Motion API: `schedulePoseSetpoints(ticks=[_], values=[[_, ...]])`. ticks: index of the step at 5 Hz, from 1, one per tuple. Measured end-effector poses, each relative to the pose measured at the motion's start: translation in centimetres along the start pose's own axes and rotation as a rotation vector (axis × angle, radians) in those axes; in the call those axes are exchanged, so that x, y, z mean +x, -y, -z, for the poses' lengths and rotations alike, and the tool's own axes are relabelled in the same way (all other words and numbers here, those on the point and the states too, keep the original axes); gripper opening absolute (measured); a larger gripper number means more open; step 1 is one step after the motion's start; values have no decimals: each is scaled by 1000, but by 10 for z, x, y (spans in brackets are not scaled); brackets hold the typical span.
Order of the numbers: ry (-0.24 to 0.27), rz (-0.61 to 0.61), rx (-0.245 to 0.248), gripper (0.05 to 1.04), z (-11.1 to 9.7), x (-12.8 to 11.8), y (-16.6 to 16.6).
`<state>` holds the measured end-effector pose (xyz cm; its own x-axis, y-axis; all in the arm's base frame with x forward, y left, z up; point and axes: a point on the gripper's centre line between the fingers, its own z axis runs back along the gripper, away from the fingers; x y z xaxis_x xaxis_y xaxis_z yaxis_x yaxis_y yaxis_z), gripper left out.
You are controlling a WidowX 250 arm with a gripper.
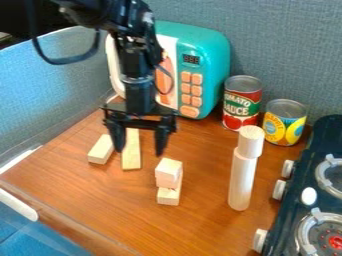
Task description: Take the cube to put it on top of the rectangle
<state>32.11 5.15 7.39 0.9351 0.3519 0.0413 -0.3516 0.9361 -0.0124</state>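
Some room, cube edge to cyl.

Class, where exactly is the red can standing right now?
In the camera view, the red can stands right of centre, between the teal toy microwave and the yellow can.

Cube between long block at left and cylinder at right; microwave behind; stove far right

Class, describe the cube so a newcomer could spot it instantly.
Find the black stove at the picture's right edge, then the tall pale pillar left of it. Further left, the cube tops a small stack, while the two blocks behind lie flat.
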Motion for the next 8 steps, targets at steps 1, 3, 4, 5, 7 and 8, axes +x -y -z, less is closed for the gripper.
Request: schedulePoseSetpoints(ticks=[1, 3, 4, 5, 7, 8], values=[[-24, 6, 7, 1001, 14, -1, 14], [-26, 28, 26, 1001, 23, -4, 32], [-24, -17, 21, 1001, 23, -2, 28], [-23, -30, 21, 1001, 20, 1, 27], [-37, -69, 32, 927, 28, 4, 18], [-41, -79, 29, 640, 34, 5, 16]])
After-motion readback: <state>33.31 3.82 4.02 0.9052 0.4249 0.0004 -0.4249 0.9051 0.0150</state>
